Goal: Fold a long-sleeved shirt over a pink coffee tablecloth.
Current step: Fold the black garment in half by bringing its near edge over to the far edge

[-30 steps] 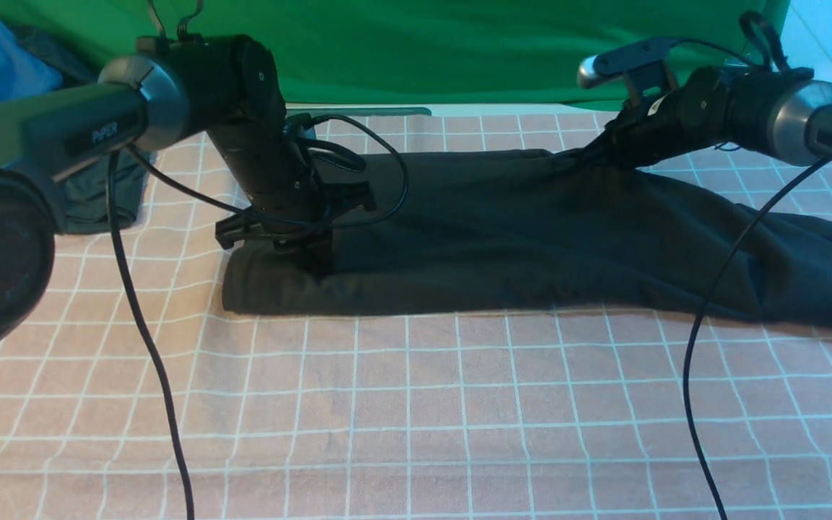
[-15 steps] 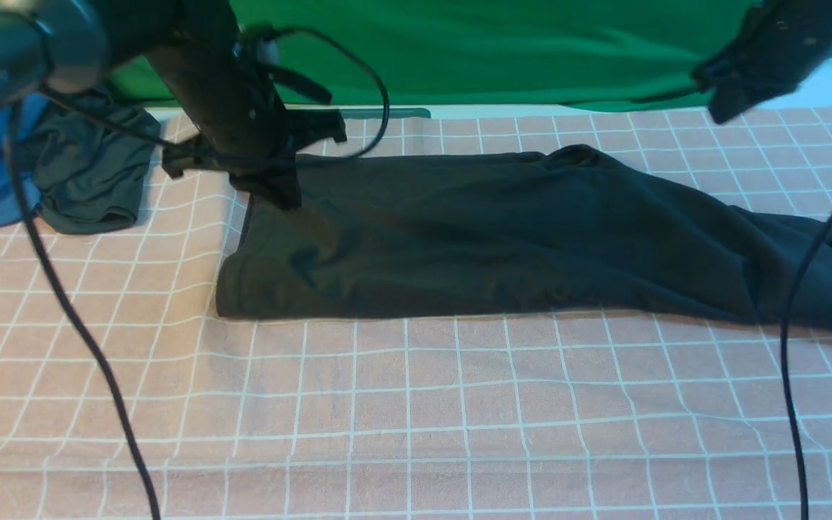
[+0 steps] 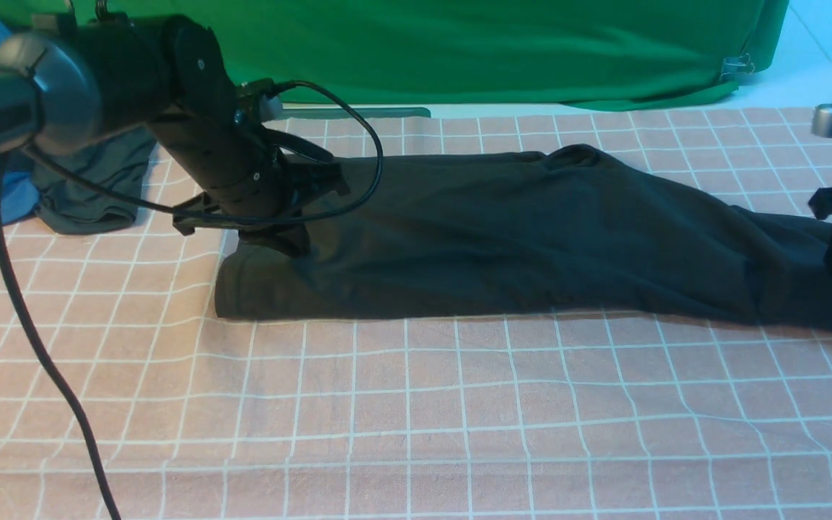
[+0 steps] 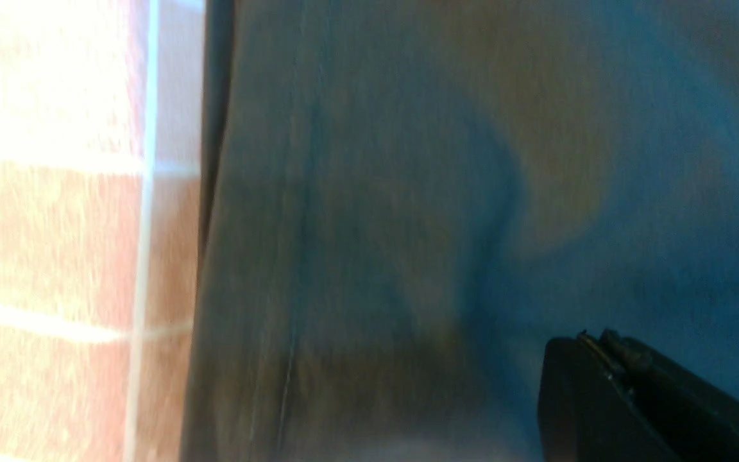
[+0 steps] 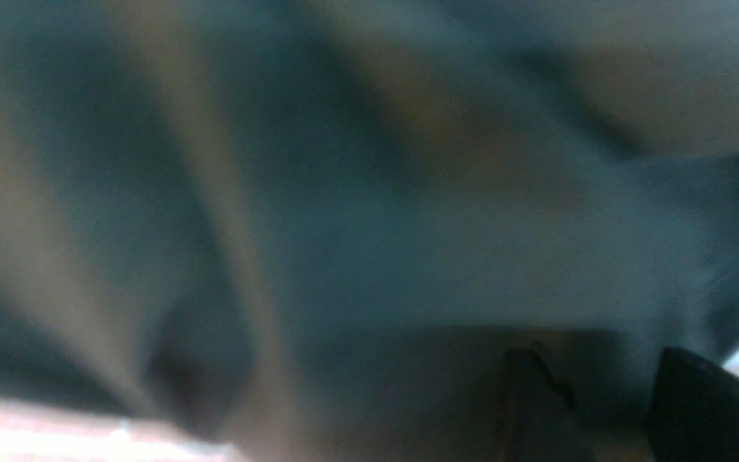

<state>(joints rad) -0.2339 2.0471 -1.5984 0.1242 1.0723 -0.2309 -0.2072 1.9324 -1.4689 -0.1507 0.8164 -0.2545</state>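
My front camera sits between my two arms, fairly low, facing forward across the pink coffee tablecloth (image 3: 416, 404) toward the green cloth (image 3: 459, 50) at the back. My left wrist camera looks from very close at the long-sleeved shirt (image 4: 408, 192) and its edge on the tablecloth. My right wrist camera, closer yet, sees blurred shirt fabric, its gripper fingers and bits of tablecloth. All three views share the shirt.

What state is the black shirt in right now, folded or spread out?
Folded, not spread: the long-sleeved shirt lies as one narrow band across the pink tablecloth, thick-edged at left, rumpled at right.
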